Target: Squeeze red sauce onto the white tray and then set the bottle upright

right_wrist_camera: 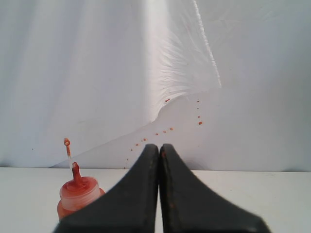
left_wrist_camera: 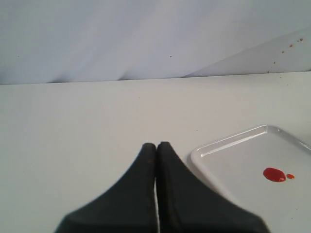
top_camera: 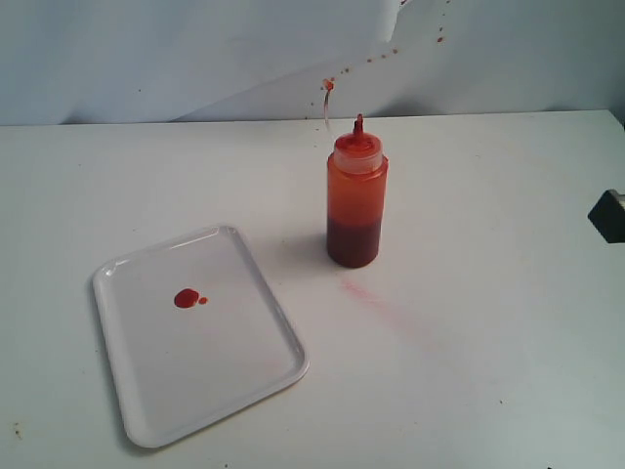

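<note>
Red sauce [top_camera: 186, 298] lies as a small glossy blob with a tiny droplet beside it, on the bare floor of the white tray [top_camera: 217, 376]. The bottle [top_camera: 356, 210] stands upright on the table [top_camera: 508, 342], well apart from the tray, so we judge both steps done.

Our left gripper [left_wrist_camera: 156, 144] has its jaws pressed together on nothing, well above the table and short of the tray. Our right gripper [right_wrist_camera: 159, 145] is likewise closed and empty, with the bottle ahead of it and off to one side.

What could go wrong now is mostly our own doing. The bottle is tall and narrow, and its tethered cap [top_camera: 328, 86] sticks up beside the nozzle – a careless sweep of the right arm could tip it and spill more sauce. A move down and forward with the left gripper could catch the tray's rim and slide it, smearing the blob. A pink smear [top_camera: 376, 303] near the bottle and red specks [top_camera: 391, 44] on the backdrop suggest this sauce spreads easily.
</note>
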`<state>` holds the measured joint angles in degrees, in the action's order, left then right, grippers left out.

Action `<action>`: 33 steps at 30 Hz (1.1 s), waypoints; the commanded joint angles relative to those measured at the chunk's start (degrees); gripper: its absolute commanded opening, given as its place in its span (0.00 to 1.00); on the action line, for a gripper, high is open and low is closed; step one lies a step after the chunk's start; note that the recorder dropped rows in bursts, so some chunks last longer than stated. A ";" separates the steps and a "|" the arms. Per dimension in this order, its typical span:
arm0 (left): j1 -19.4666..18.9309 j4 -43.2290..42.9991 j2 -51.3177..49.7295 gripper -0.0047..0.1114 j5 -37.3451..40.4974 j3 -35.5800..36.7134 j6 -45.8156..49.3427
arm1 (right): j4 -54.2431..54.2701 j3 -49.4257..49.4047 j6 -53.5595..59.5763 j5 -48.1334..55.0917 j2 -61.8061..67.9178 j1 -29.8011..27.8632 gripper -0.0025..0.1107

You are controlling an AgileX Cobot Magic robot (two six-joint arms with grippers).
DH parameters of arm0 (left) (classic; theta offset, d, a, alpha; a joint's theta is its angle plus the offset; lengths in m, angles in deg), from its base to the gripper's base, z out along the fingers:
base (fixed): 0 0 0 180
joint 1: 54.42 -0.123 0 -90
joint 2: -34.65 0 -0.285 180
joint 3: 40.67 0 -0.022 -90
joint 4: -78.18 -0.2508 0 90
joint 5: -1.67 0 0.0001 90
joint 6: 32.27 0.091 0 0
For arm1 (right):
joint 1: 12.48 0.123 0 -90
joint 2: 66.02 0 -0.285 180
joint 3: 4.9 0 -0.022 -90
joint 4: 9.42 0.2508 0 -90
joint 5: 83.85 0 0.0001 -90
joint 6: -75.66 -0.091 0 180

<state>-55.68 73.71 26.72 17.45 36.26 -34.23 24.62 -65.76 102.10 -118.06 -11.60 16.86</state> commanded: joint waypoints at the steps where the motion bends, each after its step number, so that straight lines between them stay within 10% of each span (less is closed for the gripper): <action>1: -0.07 -0.40 0.13 0.04 -0.14 0.29 -0.55 | -0.21 -0.27 0.15 -0.23 -0.31 -0.20 0.02; 33: -0.07 -0.40 0.13 0.04 -0.14 0.29 -0.55 | 0.02 -0.27 0.71 -4.21 -0.31 -0.19 0.02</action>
<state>-55.68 73.52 26.72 17.72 36.26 -34.23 24.62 -65.76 102.49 -120.68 -11.60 16.86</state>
